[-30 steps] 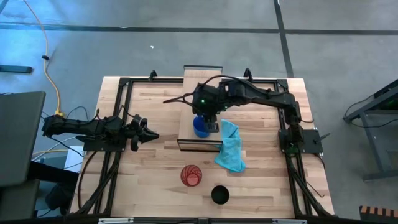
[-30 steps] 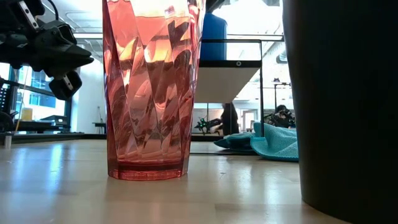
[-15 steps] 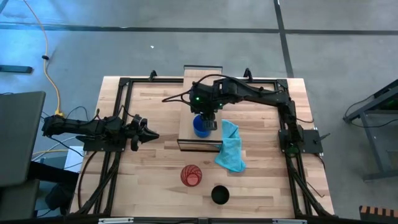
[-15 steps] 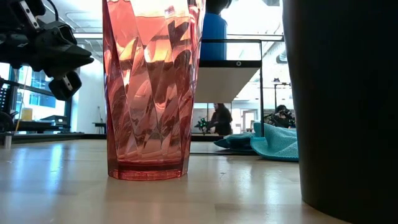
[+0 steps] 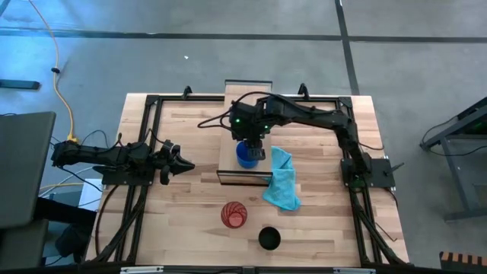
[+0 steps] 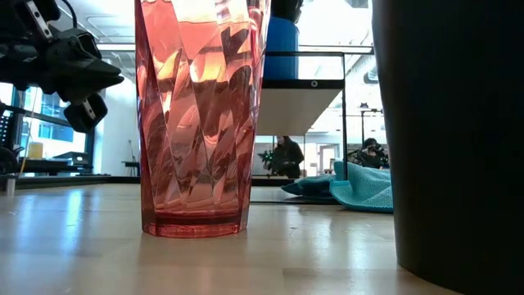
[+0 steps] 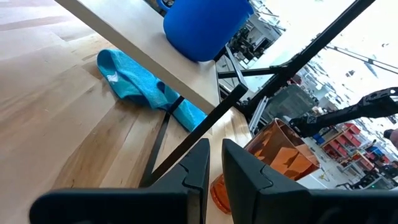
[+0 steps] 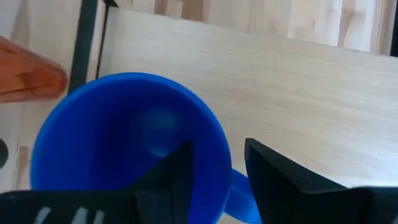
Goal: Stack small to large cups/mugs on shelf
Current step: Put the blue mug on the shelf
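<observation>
Grey concrete floor surrounds the slatted wooden worktop [image 5: 190, 190], which fills the middle of the high view inside a black frame. Just above the centre of that view stands the shelf [image 5: 230, 156], a narrow light-wood board on thin black legs, and the blue mug [image 5: 245, 154] sits on it. The right gripper [image 5: 255, 146] hangs directly over the mug; in its wrist view the fingers are spread, one inside the rim and one outside near the handle, not pinching the wall. The red tumbler [image 5: 234, 215] and the black cup [image 5: 268, 238] stand on the worktop at lower centre, well apart from the shelf, so I judge two of the three vessels are not yet placed. A light-blue cloth [image 5: 281, 181] lies just right of the shelf. The left gripper [image 5: 183, 165] waits at the left of the high view, fingers pressed nearly together on nothing.

The risk I see: with a finger still inside the mug, a sideways pull-out could catch the rim or handle, dragging or tipping the mug off the narrow board. A straight lift would avoid that. The cloth beside the shelf could also snag a low pass toward the tumbler.

No brand, label or writing is legible anywhere.
</observation>
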Controlling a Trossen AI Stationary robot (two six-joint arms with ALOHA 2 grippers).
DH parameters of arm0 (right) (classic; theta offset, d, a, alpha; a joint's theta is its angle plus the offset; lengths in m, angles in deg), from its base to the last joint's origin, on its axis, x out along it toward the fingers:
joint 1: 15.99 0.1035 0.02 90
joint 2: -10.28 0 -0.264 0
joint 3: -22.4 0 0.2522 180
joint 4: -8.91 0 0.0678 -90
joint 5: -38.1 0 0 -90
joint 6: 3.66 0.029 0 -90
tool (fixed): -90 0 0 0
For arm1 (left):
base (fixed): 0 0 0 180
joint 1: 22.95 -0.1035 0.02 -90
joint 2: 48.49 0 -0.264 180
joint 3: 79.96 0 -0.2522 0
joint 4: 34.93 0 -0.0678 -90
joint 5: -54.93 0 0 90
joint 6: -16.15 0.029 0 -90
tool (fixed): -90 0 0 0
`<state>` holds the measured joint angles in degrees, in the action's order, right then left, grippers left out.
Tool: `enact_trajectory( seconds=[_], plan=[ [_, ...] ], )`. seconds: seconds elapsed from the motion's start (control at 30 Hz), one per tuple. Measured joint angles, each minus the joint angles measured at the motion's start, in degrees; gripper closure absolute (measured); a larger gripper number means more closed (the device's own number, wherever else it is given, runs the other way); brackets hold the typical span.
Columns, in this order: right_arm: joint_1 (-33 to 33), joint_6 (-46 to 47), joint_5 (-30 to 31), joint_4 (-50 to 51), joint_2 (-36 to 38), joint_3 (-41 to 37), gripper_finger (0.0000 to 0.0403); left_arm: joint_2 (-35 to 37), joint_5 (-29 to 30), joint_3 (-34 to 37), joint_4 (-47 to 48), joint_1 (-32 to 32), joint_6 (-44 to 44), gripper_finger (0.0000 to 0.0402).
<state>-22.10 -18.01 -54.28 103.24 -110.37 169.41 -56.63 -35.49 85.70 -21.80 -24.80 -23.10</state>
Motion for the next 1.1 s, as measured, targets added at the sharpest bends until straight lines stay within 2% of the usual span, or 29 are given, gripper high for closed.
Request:
enact_trajectory(
  seconds=[0.13, 0.27, 0.63, 1.1],
  plan=[
    [-0.27, 1.42, 0.17, -0.08, -0.54, 0.0, 0.0269, 0.02, 0.0, 0.0, -0.01, 0.0, -0.02, 0.0369],
    [-1.01, 6.6, 0.7, 0.27, -0.6, 0.0, 0.0283, 0.02, 0.0, 0.02, -0.01, 0.0, -0.02, 0.0369],
    [-2.01, 22.21, 0.85, 1.95, -0.6, 0.0, 0.0397, 0.01, 0.0, 0.0, -0.01, 0.0, -0.02, 0.0369],
    [-0.82, 49.65, 4.33, 5.04, -0.54, 0.02, 0.0401, 0.02, 0.0, 0.0, 0.01, 0.0, -0.02, 0.0369]
  ],
)
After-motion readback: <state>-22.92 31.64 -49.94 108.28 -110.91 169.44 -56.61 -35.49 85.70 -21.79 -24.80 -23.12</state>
